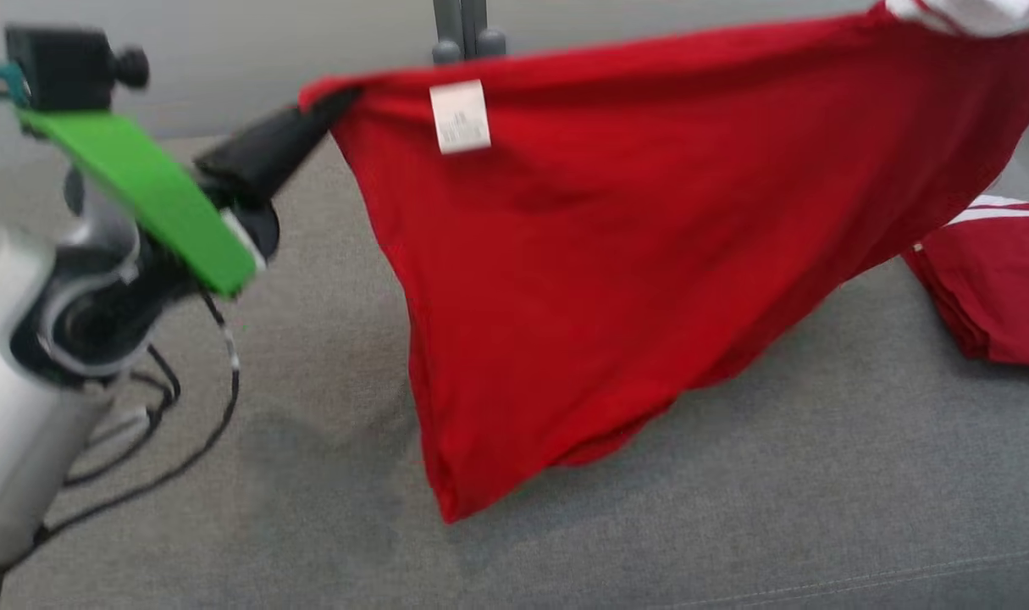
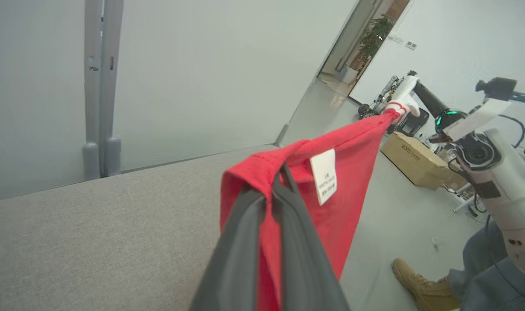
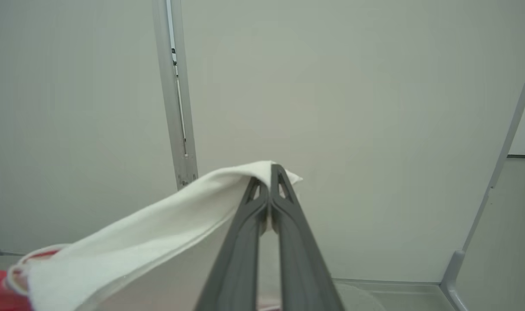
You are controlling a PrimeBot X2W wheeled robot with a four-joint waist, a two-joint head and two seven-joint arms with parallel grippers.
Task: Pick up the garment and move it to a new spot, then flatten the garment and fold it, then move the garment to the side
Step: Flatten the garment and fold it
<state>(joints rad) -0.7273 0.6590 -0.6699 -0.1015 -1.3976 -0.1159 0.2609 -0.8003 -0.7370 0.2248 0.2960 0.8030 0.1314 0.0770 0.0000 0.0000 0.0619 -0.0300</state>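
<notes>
**Red garment strung up between two pinching grippers**

The left gripper (image 1: pixel 332 100) has its jaws pressed together on a red corner of the garment (image 1: pixel 616 271) at the upper left of the head view, just beside the white label (image 1: pixel 460 117). The right gripper (image 3: pixel 271 175) has its jaws pinching a white edge of the same garment, at the centre of the right wrist view. The cloth stretches across the top of the head view and hangs to a point at lower centre; whether the tip touches the grey cloth-covered table (image 1: pixel 819 474) cannot be told. A second red piece with white stripes (image 1: pixel 1001 288) lies on the table at the right edge. At the lower right of the left wrist view, a cardboard box (image 2: pixel 413 160) and a person's tan boot (image 2: pixel 422 285) rest on the floor (image 2: pixel 400 224).
</notes>
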